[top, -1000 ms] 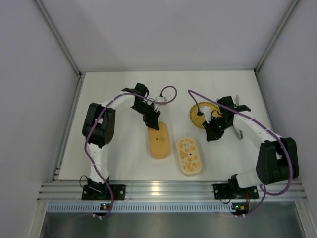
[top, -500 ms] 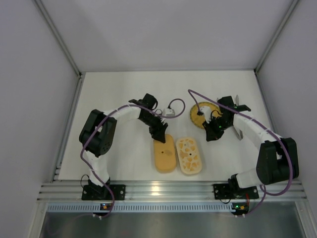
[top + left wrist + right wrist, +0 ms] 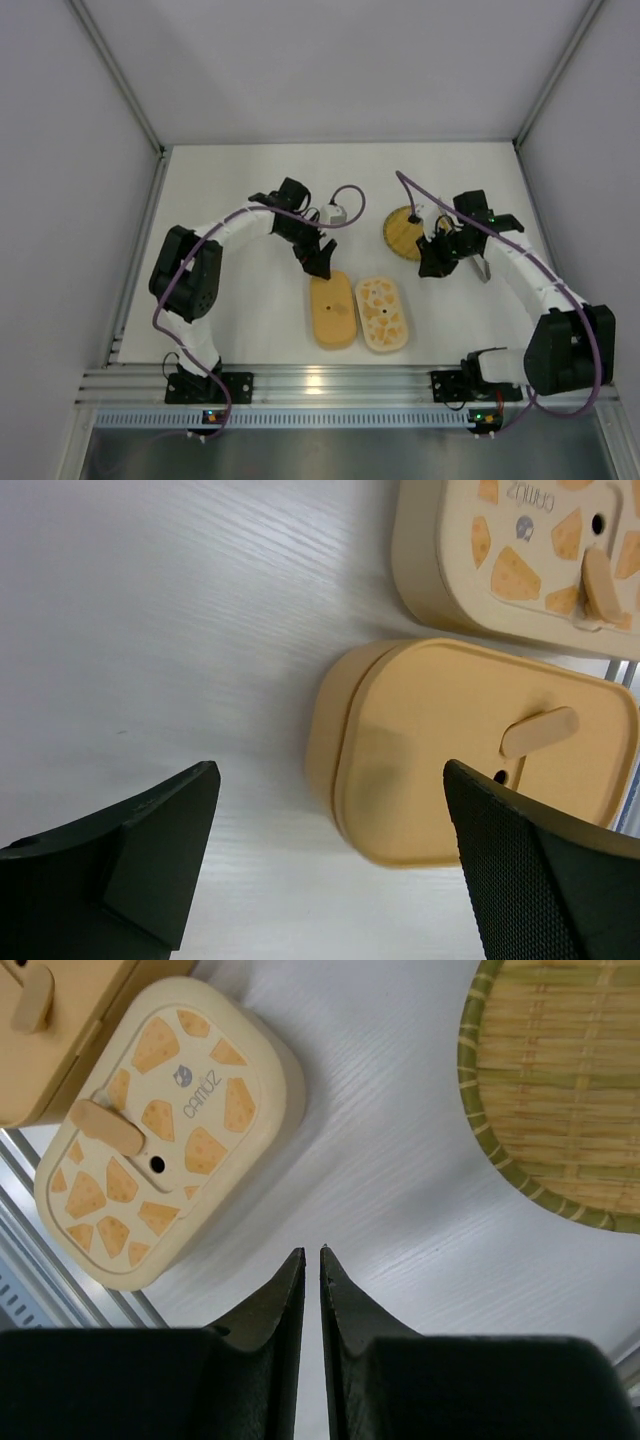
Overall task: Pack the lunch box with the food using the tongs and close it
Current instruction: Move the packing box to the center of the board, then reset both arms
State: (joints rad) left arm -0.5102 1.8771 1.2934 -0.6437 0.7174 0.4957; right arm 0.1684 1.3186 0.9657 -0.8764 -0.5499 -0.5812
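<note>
The orange lunch box (image 3: 333,310) lies closed on the table, its lid and latch (image 3: 470,750) facing up. A cream box with an orange patterned lid (image 3: 383,313) sits right beside it, also closed (image 3: 160,1130). My left gripper (image 3: 318,262) hovers just behind the orange box, jaws wide open and empty (image 3: 330,772). My right gripper (image 3: 432,262) is shut on nothing (image 3: 311,1252), between the patterned box and the plate. A short silver end of the tongs (image 3: 484,268) shows under my right forearm. No food is in view.
A round yellow ribbed plate (image 3: 403,232) lies behind the boxes with nothing on it (image 3: 560,1080). Grey walls close in the table on three sides. A metal rail (image 3: 340,380) runs along the near edge by the arm bases.
The left gripper slid the orange box right, next to the patterned box, then let go and opened wide. The right gripper rose slightly.
</note>
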